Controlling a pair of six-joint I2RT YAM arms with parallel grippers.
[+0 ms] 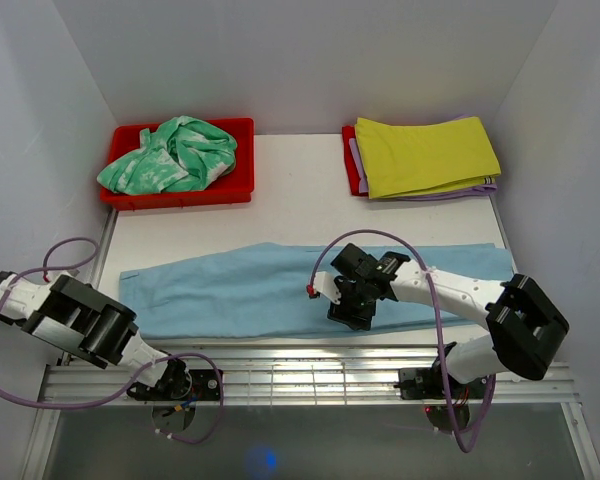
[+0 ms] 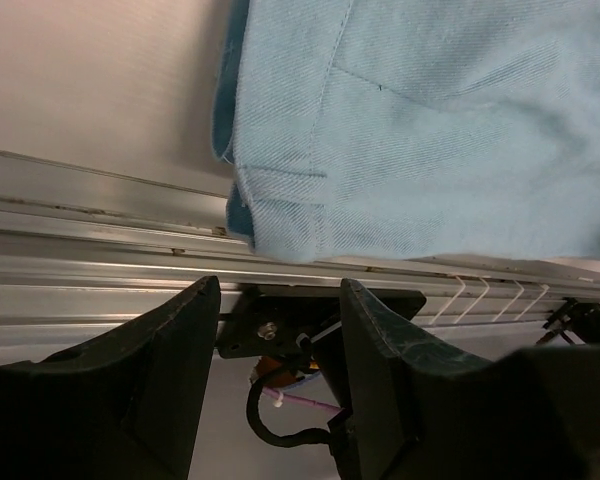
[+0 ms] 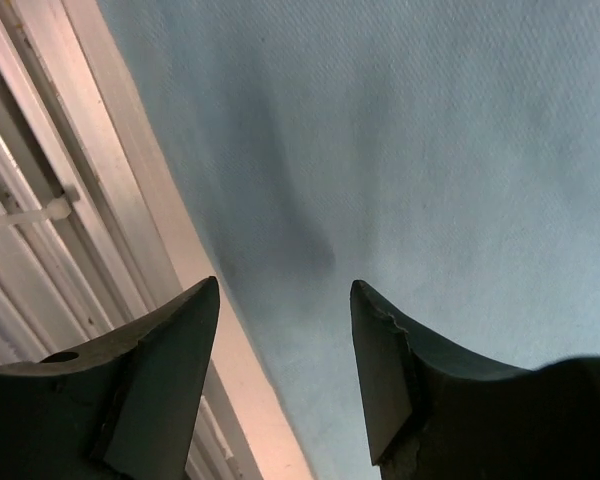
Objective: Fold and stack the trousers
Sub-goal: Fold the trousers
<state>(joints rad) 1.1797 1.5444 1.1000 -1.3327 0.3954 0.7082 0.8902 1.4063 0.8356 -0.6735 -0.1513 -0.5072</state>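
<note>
Trousers (image 1: 280, 290) stretched long along the table's (image 1: 280, 210) near edge, not yet stacked, further folding judged still to do; left gripper (image 2: 280, 290) and right gripper (image 3: 285, 290) both released, empty.

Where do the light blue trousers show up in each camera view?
Top external: trousers spread across the near part of the table.
Left wrist: upper right.
Right wrist: filling most of the frame.
Shared landmark: aluminium rail along their near edge.
</note>
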